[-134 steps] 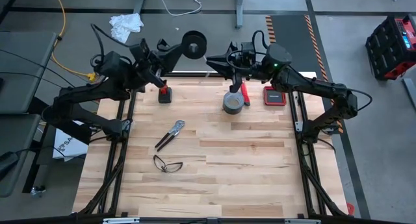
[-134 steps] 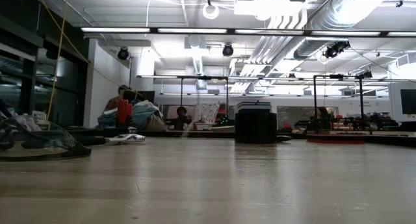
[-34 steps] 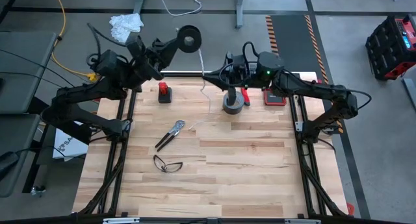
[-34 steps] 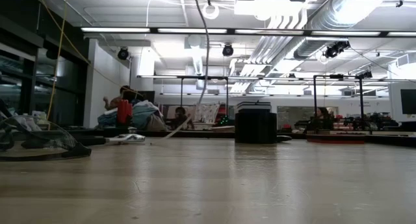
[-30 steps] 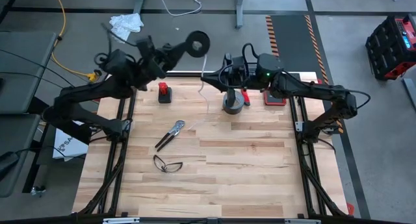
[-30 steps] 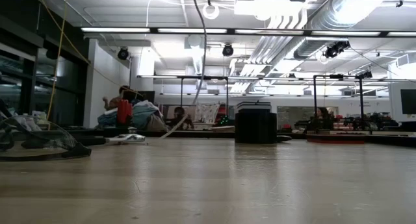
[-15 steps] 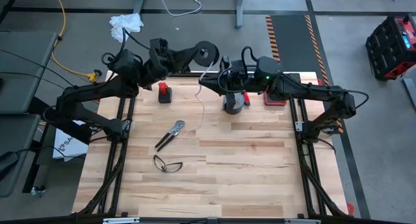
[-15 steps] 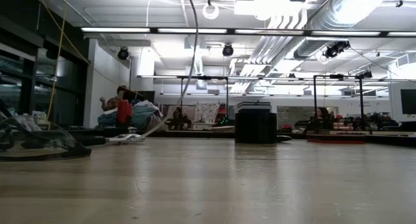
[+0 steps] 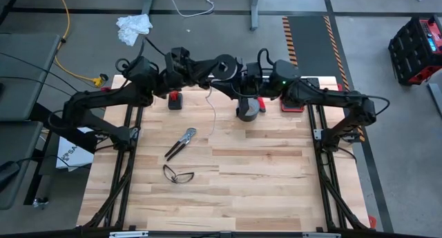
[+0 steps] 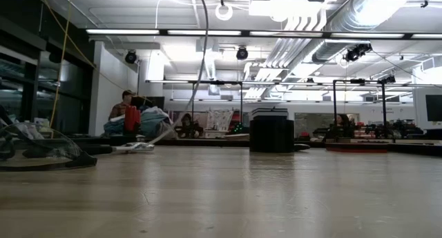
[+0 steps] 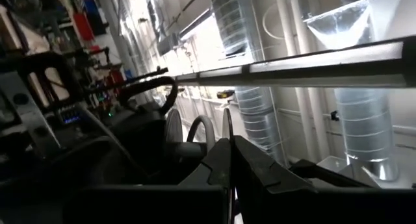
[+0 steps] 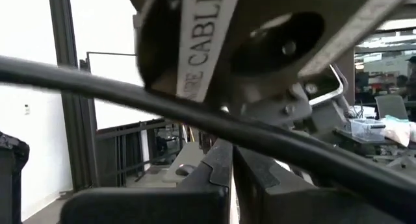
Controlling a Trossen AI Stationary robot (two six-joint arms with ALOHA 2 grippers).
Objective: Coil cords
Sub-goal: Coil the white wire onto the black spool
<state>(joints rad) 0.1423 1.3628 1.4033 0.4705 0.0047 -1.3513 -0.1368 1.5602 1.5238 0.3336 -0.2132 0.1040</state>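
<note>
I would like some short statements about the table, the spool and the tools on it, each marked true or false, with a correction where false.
1. The black spool is held up near the table's far edge, between the two arms. True.
2. A thin white cord hangs from the spool down to the wooden table. True.
3. The pliers lie on top of the grey tape roll. False: they lie flat on the wood, well apart from the roll, on the left arm's side.
4. The safety glasses are nearer the camera-side edge than the pliers. True.
5. The left gripper rests on the table beside the glasses. False: it is raised at the spool.
6. The right gripper is wide open. False: it is shut, close to the spool.
</note>
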